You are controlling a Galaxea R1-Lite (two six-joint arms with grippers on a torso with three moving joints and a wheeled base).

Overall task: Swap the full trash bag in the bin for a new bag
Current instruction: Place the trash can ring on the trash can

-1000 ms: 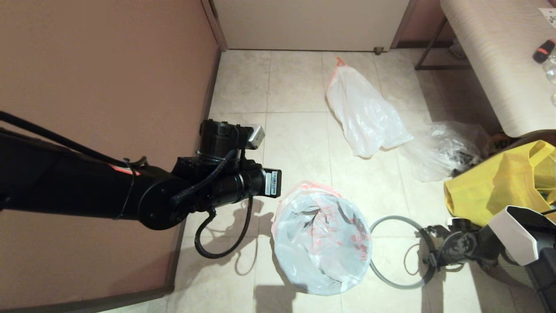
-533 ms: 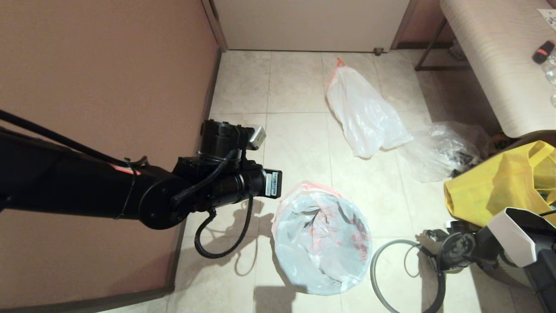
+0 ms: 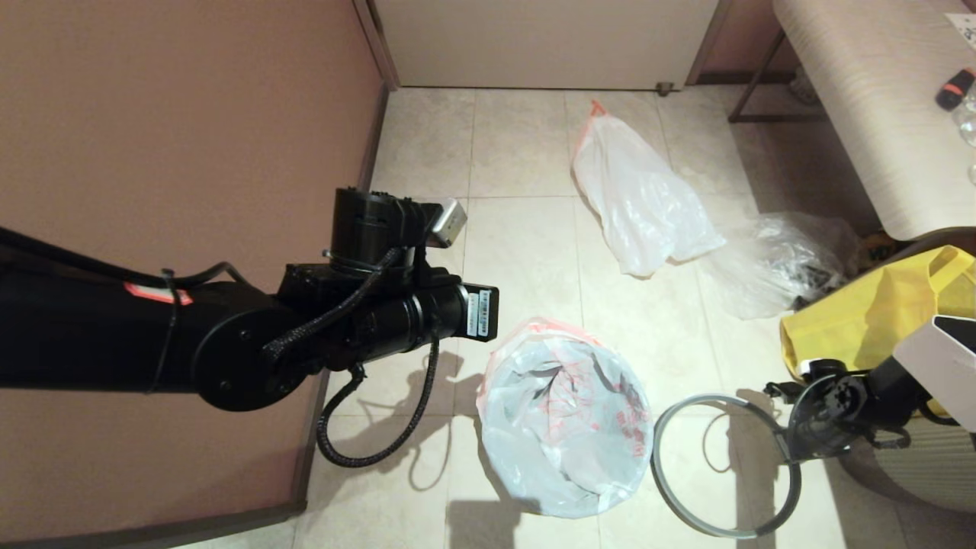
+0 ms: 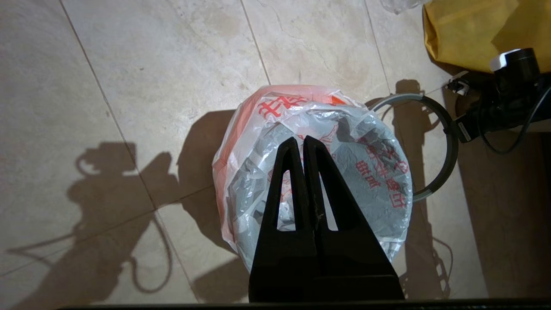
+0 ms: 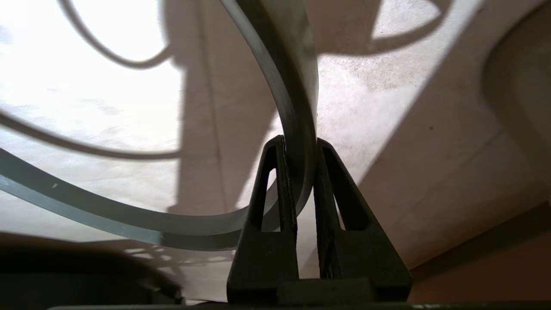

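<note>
Hoop-fitting step: right gripper (image 5: 297,144) is clamped on the grey hoop (image 3: 690,404) at 3 o'clock of the bin (image 3: 564,415), already lined with the new bag (image 4: 379,172) (full trash bag (image 3: 640,198) at 12 o'clock). Left gripper (image 4: 300,144) is pinched empty above. Next likely: seat hoop on rim.

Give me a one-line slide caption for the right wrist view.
Right hand shut on the grey hoop, holding it above the tiled floor.
</note>
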